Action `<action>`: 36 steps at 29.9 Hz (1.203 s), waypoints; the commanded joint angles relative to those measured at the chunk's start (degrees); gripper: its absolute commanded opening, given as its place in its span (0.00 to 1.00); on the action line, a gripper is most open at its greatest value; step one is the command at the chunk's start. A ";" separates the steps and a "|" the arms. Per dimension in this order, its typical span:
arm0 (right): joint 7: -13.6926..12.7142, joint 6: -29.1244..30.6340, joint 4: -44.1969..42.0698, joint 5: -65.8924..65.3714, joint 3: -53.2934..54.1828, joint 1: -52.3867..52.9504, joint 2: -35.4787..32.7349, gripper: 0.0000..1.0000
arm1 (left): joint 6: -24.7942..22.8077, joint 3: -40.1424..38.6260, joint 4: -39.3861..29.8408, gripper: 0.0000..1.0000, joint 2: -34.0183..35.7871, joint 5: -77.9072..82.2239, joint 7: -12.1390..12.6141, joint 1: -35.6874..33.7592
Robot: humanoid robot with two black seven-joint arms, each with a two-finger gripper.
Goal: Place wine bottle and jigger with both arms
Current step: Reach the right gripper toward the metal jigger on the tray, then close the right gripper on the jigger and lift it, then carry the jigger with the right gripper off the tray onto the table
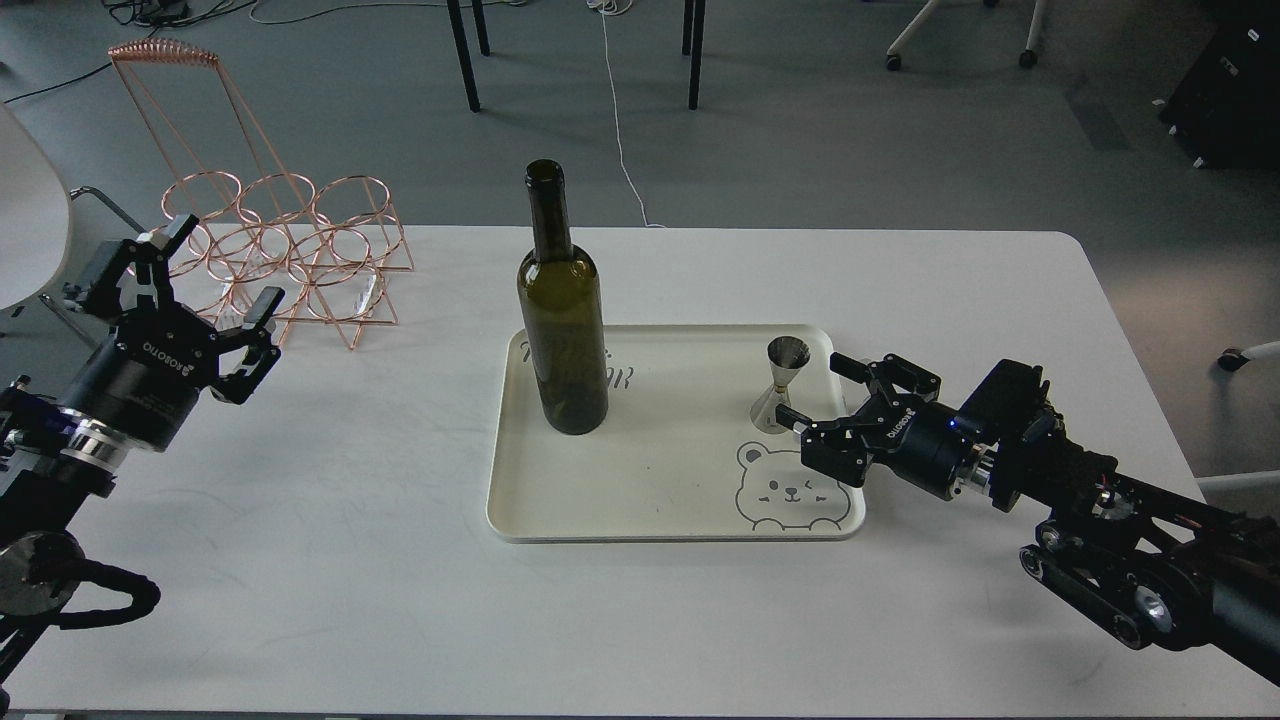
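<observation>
- The wine bottle [562, 320] stands upright on the left half of the cream tray [640, 505], its long axis vertical, narrow neck up and open mouth at the top.
- The jigger [781, 385] stands upright near the tray's right edge, well apart from the bottle; its axis is vertical too, one cone opening upward, the other resting on the tray.
- A bear face drawing [787, 490] sits in the tray's near right corner, just in front of the jigger.
- The right gripper [822, 397] reaches in over the tray's right rim, fingers spread wide, its tips just beside the jigger's lower cone; whether they touch it I cannot tell.
- The left gripper [212, 290] hovers over the white table [300, 560] at the left, well apart from the tray, fingers splayed and holding nothing.
- A copper wire rack [285, 250] stands on the table's far left corner, just behind the left gripper.
</observation>
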 commanded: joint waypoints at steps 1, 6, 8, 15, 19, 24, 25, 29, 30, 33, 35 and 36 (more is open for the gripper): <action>0.01 -1.30 -4.38 -0.13 -1.80 2.21 3.86 0.96 | 0.01 -0.09 -0.39 0.98 -0.09 0.00 0.00 -0.02; 0.01 -3.41 -10.80 -0.13 -2.59 3.62 8.00 0.87 | 0.01 -0.09 -0.39 0.98 -0.79 0.00 0.00 -0.02; 0.01 -3.59 -11.69 -0.13 -2.59 3.62 8.88 0.77 | 0.01 -0.17 -0.39 0.98 -0.88 0.00 0.00 -0.02; 0.01 -4.03 -11.78 -0.13 -2.85 3.71 8.80 0.44 | 0.01 -0.17 -0.39 0.98 -1.41 0.09 0.00 -0.02; 0.01 -4.82 -11.51 -0.05 -3.21 3.71 8.71 0.30 | 0.01 -0.17 -0.39 0.98 -1.67 0.09 0.00 -0.02; 0.01 -5.58 -11.25 0.04 -3.29 3.62 7.92 0.18 | 0.01 -0.18 -0.39 0.98 -1.93 0.09 0.00 -0.02; 0.01 -5.58 -11.08 0.04 -3.21 3.62 7.57 0.17 | 0.01 -0.17 -0.39 0.98 -2.02 0.09 0.00 -0.02; 0.01 -5.58 -10.20 0.57 -2.59 3.79 5.99 0.16 | 0.01 -0.26 -0.39 0.98 -1.93 0.09 0.00 -0.02; 0.01 -5.58 -9.59 0.74 -2.24 3.79 5.46 0.16 | 0.01 -0.26 -0.39 0.98 -1.93 0.09 0.00 -0.02; 0.01 -5.58 -6.78 1.01 0.30 3.71 2.83 0.16 | 0.01 -0.26 -0.39 0.98 -1.93 0.09 0.00 -0.02; 0.01 -5.58 -5.37 1.01 2.23 3.53 1.16 0.16 | 0.01 -0.26 -0.39 0.98 -1.93 0.09 0.00 -0.02; 0.01 -5.58 -5.27 1.18 3.29 3.36 0.37 0.16 | 0.01 -0.18 -0.39 0.98 -1.93 0.09 0.00 -0.02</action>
